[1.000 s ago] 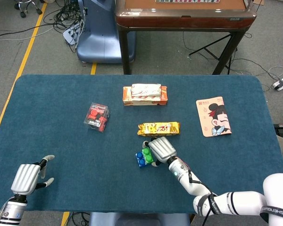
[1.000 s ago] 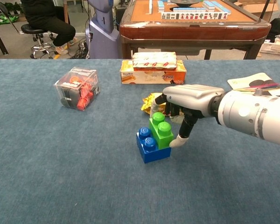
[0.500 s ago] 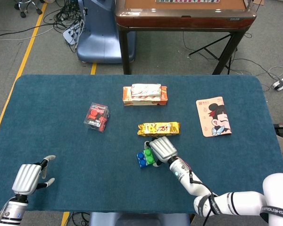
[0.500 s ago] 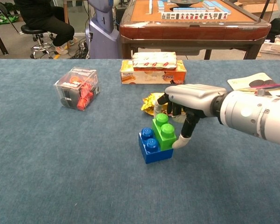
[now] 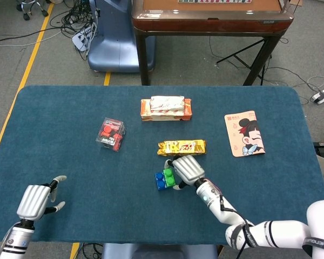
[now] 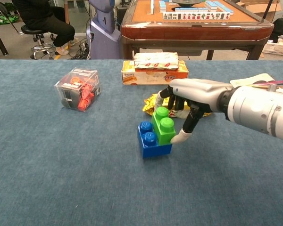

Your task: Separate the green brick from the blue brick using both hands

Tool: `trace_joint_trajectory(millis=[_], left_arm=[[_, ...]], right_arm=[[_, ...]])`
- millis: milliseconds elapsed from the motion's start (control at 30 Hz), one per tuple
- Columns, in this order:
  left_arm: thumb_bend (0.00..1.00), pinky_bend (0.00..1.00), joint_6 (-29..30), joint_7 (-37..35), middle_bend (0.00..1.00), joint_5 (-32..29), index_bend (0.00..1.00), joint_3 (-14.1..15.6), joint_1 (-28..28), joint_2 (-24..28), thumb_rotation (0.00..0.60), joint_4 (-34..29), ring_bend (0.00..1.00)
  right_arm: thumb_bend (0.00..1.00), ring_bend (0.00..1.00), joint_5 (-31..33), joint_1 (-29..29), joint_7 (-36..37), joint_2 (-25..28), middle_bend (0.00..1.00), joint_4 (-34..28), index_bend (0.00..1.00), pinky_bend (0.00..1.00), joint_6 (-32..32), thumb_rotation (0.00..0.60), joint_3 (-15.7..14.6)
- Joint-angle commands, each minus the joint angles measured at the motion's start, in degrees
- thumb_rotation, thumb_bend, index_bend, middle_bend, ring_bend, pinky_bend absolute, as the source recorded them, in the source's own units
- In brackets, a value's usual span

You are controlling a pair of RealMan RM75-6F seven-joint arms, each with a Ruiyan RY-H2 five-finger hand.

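The green brick [image 6: 162, 126] sits pressed onto the blue brick [image 6: 150, 143] just above the blue table cloth [image 6: 61, 165], a little right of centre. My right hand [image 6: 193, 96] reaches over the pair from the right. Its thumb touches the green brick's right side and its fingers curl behind it, so it pinches the green brick. In the head view the green brick [image 5: 169, 176] and blue brick [image 5: 160, 181] show just left of the right hand [image 5: 186, 168]. My left hand [image 5: 35, 199] hovers far off at the table's front left corner, fingers apart, holding nothing.
A yellow snack wrapper [image 5: 181, 147] lies just behind the bricks. Further back stands an orange snack box [image 5: 166, 108]. A clear box of red pieces [image 5: 111, 133] is to the left, and a cartoon card [image 5: 244, 134] to the right. A wooden table [image 5: 210, 16] stands beyond.
The right hand has closed tighter on the green brick and the stacked pair has shifted and turned slightly. The left hand has drifted a little to the right.
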Motion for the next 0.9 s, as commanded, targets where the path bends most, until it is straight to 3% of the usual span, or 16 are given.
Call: trace_joint_trajectory(millis=[33, 567, 900], left_arm=[[0.13, 0.91, -0.8, -0.2, 0.69, 0.0, 0.32, -0.7, -1.0, 0.2, 0.600, -0.7, 0.68], [0.09, 0.91, -7.7, -2.7, 0.74, -3.1, 0.30, -8.3, -10.4, -0.8, 0.600, -9.2, 0.69], [0.03, 0.91, -13.4, -0.7, 0.79, -9.2, 0.20, -12.2, -15.7, -1.4, 0.600, -15.4, 0.71]], right_arm=[[0.20, 1.00, -1.4, -0.6, 2.5, 1.9, 1.00, -1.4, 0.59, 1.00, -0.4, 0.600, 0.8], [0.23, 1.00, -6.0, -1.6, 8.8, 6.5, 1.00, -6.4, 0.62, 1.00, 2.0, 0.600, 5.1], [0.28, 1.00, -4.9, -0.9, 8.9, 4.7, 1.00, -6.3, 0.63, 1.00, 3.9, 0.600, 7.1]])
